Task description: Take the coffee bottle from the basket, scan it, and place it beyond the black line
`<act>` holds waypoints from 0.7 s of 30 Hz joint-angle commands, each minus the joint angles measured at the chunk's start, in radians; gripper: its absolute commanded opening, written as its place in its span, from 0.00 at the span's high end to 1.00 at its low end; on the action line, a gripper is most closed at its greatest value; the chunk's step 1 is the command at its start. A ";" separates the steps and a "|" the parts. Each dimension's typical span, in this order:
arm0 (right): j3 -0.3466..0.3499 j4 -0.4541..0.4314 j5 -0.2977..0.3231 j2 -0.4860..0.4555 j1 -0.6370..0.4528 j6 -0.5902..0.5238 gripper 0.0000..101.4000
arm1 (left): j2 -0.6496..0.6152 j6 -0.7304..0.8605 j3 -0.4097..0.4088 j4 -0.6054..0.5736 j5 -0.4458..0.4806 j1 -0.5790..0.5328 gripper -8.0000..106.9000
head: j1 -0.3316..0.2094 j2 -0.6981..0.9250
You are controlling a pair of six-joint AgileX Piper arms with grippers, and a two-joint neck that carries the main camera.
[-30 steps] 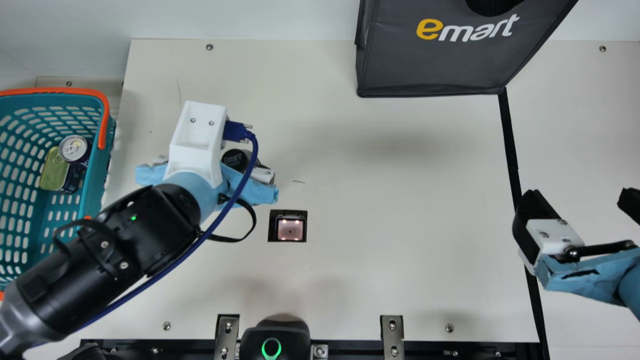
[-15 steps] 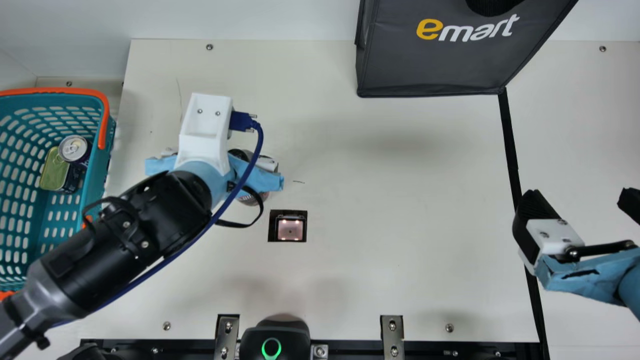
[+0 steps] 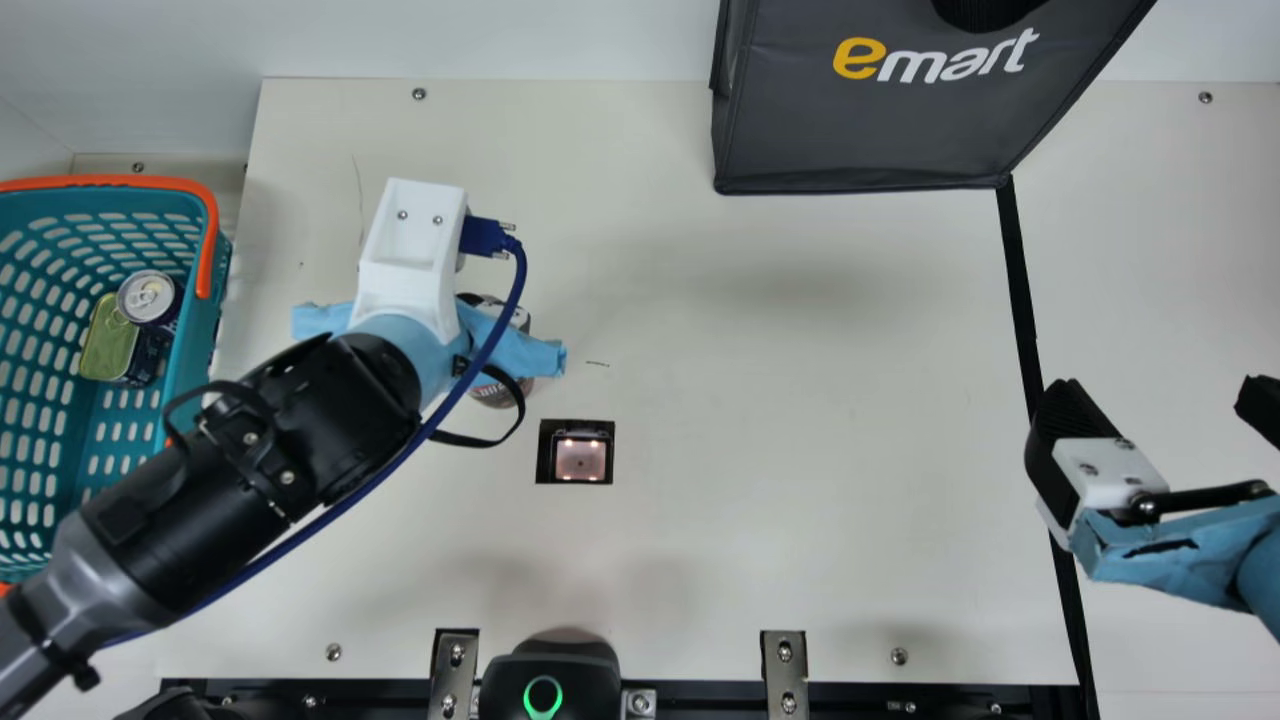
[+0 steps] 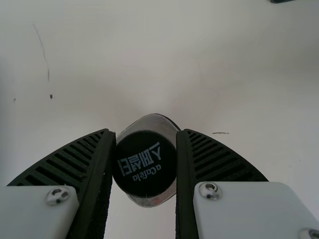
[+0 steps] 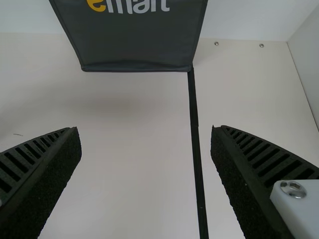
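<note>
In the main view my left gripper point(image 3: 440, 345) is over the left part of the table, with the coffee bottle point(image 3: 498, 392) partly hidden beneath it, just up and left of the scanner window point(image 3: 580, 457). The left wrist view shows the bottle's black cap point(image 4: 145, 164) between both ribbed fingers of my left gripper point(image 4: 145, 137), which are shut on it. My right gripper point(image 3: 1160, 405) stands open at the black line point(image 3: 1022, 290); the right wrist view shows the same gripper point(image 5: 146, 132) with its fingers wide apart and nothing between them, and the black line point(image 5: 196, 134) running past.
At the far left is the teal basket point(image 3: 192, 375) with an orange rim, holding a can point(image 3: 149, 297) and a green-lidded tin point(image 3: 108, 340). A dark shopping bag point(image 3: 870, 130) stands at the back. A black device point(image 3: 548, 675) sits at the front edge.
My left gripper has moved slightly right and toward the back, and the bottle's lower part has come into view below it. The right arm has kept still.
</note>
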 commanded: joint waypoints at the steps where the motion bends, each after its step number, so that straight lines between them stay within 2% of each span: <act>1: 0.000 0.000 0.000 0.000 0.000 0.000 0.10 | -0.010 0.036 0.002 0.001 -0.014 0.003 0.84 | -0.017 0.000; 10: 0.000 0.000 0.000 0.000 0.000 0.000 0.10 | -0.063 0.182 0.009 -0.046 -0.066 0.002 0.84 | -0.017 0.000; 21: 0.000 0.000 0.000 0.000 0.000 0.000 0.10 | -0.112 0.432 0.024 -0.172 -0.137 -0.017 0.84 | -0.017 0.000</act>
